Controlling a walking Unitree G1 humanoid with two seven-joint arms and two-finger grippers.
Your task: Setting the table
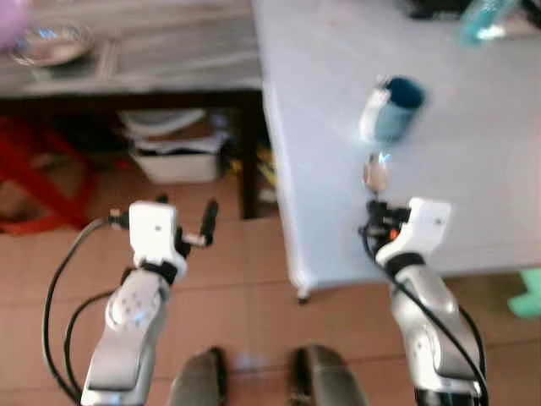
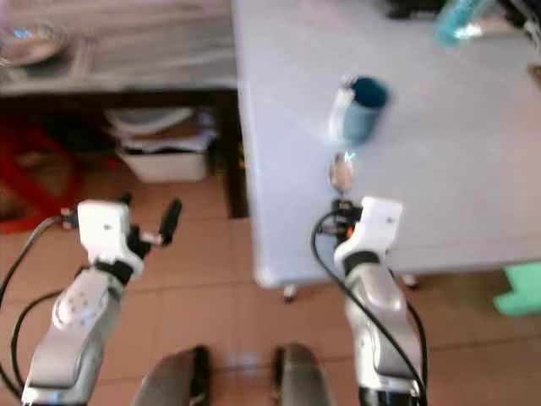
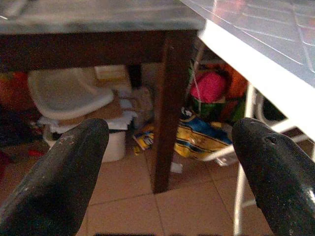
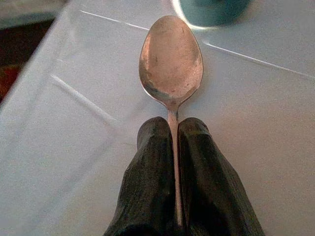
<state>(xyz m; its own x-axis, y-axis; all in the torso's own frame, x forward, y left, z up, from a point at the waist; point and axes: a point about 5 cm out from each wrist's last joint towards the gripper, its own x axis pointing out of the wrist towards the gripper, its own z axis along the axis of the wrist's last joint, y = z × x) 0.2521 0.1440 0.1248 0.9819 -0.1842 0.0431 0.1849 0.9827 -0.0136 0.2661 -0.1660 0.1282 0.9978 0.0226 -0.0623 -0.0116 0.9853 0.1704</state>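
My right gripper (image 4: 173, 129) is shut on the handle of a metal spoon (image 4: 171, 61), whose bowl points ahead over the pale tablecloth (image 1: 473, 194). The spoon (image 1: 376, 172) sits just short of a blue mug (image 1: 396, 107) that stands further in on the table. Over the tiled floor to the left of the table my left gripper (image 1: 188, 222) hangs open, its two black fingers (image 3: 64, 172) spread wide with nothing between them.
A dark wooden side table (image 1: 135, 59) with a metal dish (image 1: 51, 42) stands at the left, its leg (image 3: 167, 108) close to the covered table's corner. White tubs (image 1: 173, 156) and clutter sit under it. A turquoise object (image 1: 482, 21) is at the table's far edge.
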